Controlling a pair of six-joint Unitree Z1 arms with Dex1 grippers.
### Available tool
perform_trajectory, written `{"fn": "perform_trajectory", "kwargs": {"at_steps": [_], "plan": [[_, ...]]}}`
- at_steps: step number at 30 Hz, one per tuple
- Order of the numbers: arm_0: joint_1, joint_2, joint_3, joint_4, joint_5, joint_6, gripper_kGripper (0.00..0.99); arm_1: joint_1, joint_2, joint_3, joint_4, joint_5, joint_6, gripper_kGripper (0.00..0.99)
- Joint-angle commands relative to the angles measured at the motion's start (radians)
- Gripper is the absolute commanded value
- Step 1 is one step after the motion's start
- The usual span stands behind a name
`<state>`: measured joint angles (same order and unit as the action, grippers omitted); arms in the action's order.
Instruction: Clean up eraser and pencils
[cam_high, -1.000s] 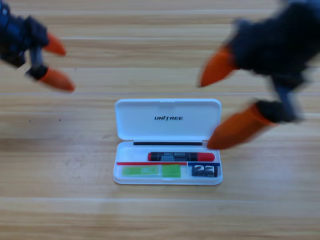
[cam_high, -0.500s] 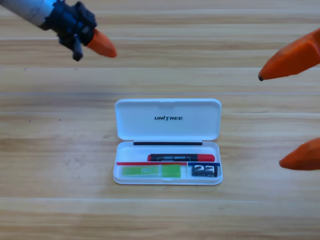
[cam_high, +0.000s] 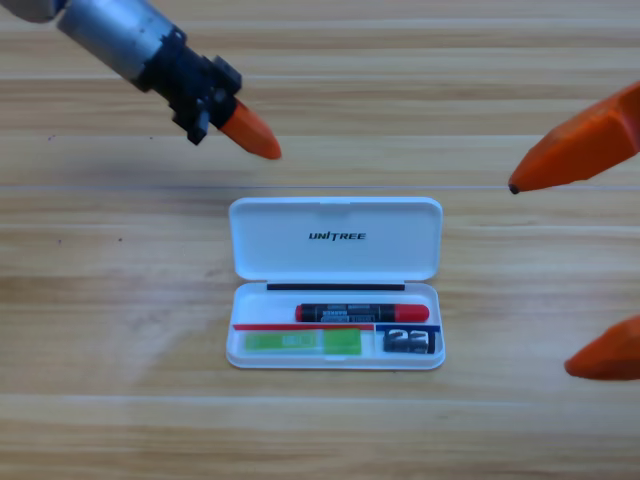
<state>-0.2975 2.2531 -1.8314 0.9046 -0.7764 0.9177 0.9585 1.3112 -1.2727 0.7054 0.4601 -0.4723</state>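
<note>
An open white case (cam_high: 336, 215) lies in the middle of the table, its lid folded back. In its tray lie the black pencil with red ends (cam_high: 360, 313), the light green pencil (cam_high: 300, 342) below it, and the small black eraser (cam_high: 408, 342) at the lower right. My left gripper (cam_high: 255, 135) hangs above and to the left of the lid, pointing down-right, its orange jaws together as a single cone and holding nothing. My right gripper (cam_high: 540, 278) sits large at the right edge, open and empty, one jaw high and one low.
The left arm's grey barrel (cam_high: 115, 30) slants in from the top left corner. Bare wooden table (cam_high: 120, 400) surrounds the case on all sides.
My left gripper has shut and come down and right toward the case lid. My right gripper has drawn back from the case to the right edge and stays open.
</note>
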Motion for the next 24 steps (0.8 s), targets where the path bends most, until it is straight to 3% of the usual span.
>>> {"fn": "perform_trajectory", "kwargs": {"at_steps": [1,24], "plan": [[0.014,0.138,-0.045,0.071,-0.072,0.027,0.000,0.014,0.033,0.039,-0.014,0.034,0.007,0.990],[-0.042,0.207,-0.039,0.203,-0.144,0.121,0.000,0.016,0.040,0.049,-0.015,0.032,0.009,0.990]]}}
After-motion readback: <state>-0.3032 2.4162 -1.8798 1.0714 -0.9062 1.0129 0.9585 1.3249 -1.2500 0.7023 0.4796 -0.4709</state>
